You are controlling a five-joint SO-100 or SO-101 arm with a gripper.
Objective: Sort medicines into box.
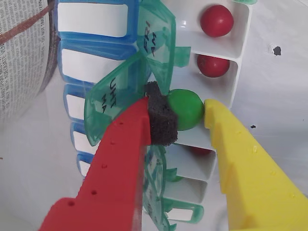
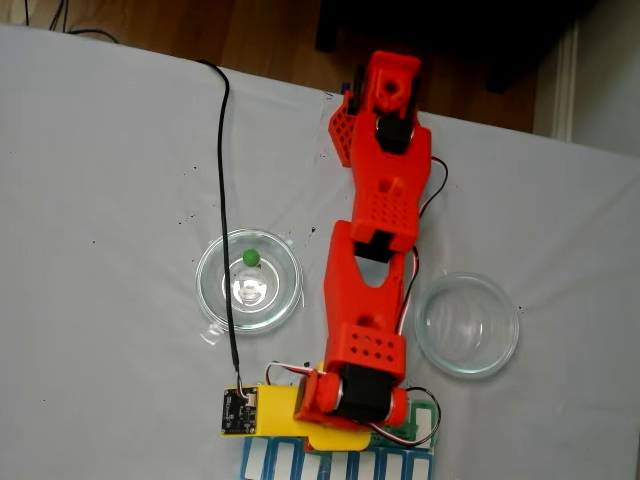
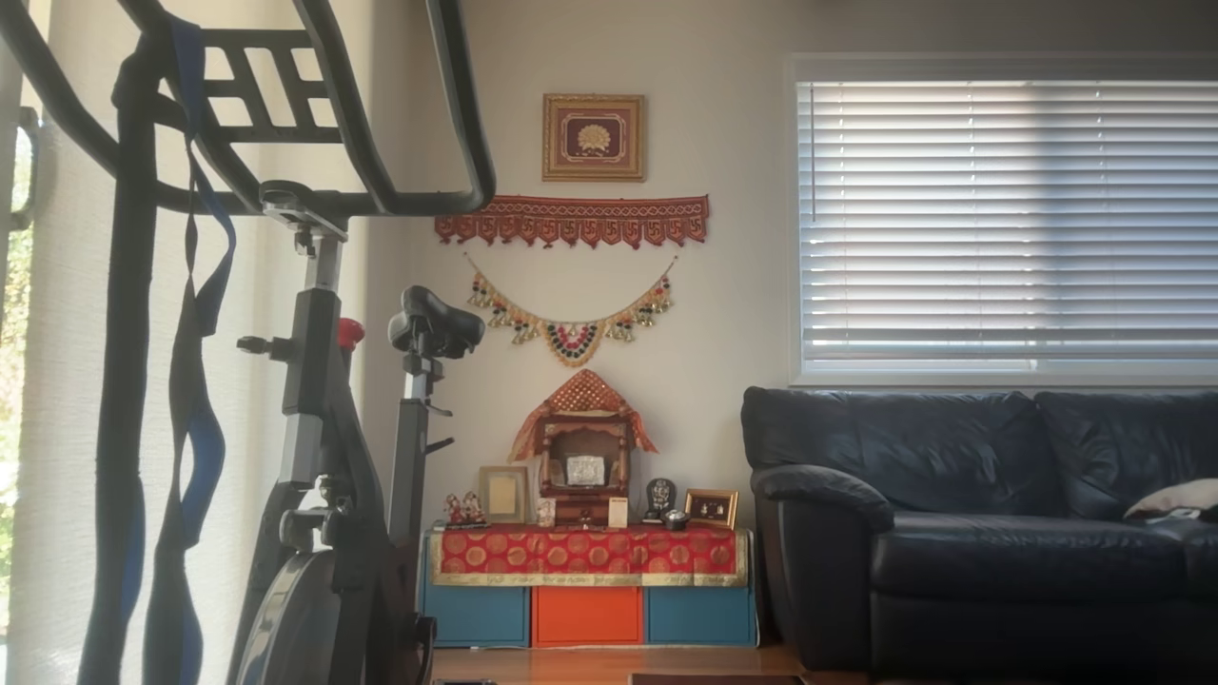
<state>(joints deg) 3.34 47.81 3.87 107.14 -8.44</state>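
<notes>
A glossy bright green ball [image 1: 185, 109] is gripped in the red-and-yellow two-finger gripper [image 1: 185, 113], foam pad at 9 o'clock, directly above an open compartment of the long white pill organiser with translucent green lids [image 1: 226, 67]. Two dark red balls [image 1: 216, 20] lie in compartments toward 12 o'clock. Release should be made low and centred, so that bounce-out is avoided.

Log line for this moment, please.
gripper: shut on green ball | position: over open compartment of box | three red balls placed | one green ball in left dish
</notes>
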